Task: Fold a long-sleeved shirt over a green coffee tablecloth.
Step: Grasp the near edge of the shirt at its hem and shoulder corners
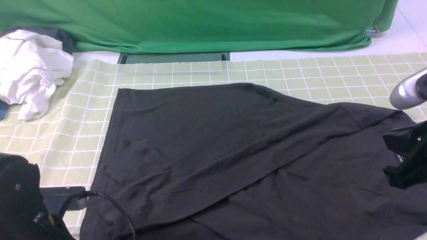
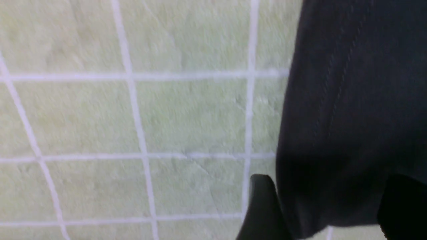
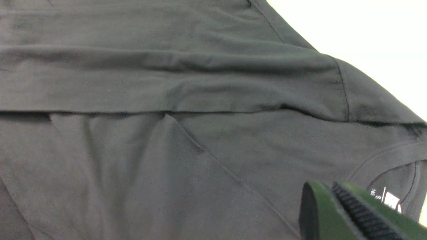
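The long-sleeved shirt (image 1: 233, 150) lies spread across the centre and lower right of the front view. One side is folded diagonally over the body. It rests on the green coffee tablecloth (image 1: 186, 71), whose grid shows along the top and left. Its white neck label (image 3: 390, 200) sits just beside the right gripper (image 3: 325, 191), whose fingers are pressed together on nothing. The left gripper (image 2: 332, 186) has its fingers wide apart, with the shirt's edge between them. A crumpled white garment (image 1: 30, 70) rests at upper left, and deep-green fabric (image 1: 200, 23) drapes across the top.
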Controlling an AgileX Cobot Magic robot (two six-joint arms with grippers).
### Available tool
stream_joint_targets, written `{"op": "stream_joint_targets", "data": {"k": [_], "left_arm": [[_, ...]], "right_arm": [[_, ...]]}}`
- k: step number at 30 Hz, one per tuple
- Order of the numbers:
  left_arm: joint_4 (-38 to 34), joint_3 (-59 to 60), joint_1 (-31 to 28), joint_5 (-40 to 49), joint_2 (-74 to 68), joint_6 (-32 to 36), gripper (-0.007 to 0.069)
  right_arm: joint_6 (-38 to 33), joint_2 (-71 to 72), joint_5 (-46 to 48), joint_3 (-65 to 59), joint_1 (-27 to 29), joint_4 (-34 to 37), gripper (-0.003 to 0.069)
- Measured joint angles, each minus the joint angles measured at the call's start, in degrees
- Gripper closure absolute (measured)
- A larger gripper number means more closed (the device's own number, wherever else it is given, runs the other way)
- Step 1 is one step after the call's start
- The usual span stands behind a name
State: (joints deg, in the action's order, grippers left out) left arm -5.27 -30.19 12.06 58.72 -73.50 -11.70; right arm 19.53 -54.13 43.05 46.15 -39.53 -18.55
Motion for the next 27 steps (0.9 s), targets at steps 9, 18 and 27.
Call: {"op": "stream_joint_targets", "data": {"k": [9,18,27], "left_arm": [[-1.20,0.04,0.00,-3.53,-9.11,-0.72,0.0195],[-2.91,-0.45,0.00,-4.11,-9.73,0.36,0.0579],[5.28,-6.75,0.00,3.12,-6.23,1.26,0.0608]], "right_arm": [[0.07,0.00,-0.04,0.00,0.00,0.38,0.0592],[-1.57,0.00,0.35,0.00,0.00,1.49,0.0589],[-18.54,-3.48,17.32,4.48,0.00,11.14,0.0578]]}}
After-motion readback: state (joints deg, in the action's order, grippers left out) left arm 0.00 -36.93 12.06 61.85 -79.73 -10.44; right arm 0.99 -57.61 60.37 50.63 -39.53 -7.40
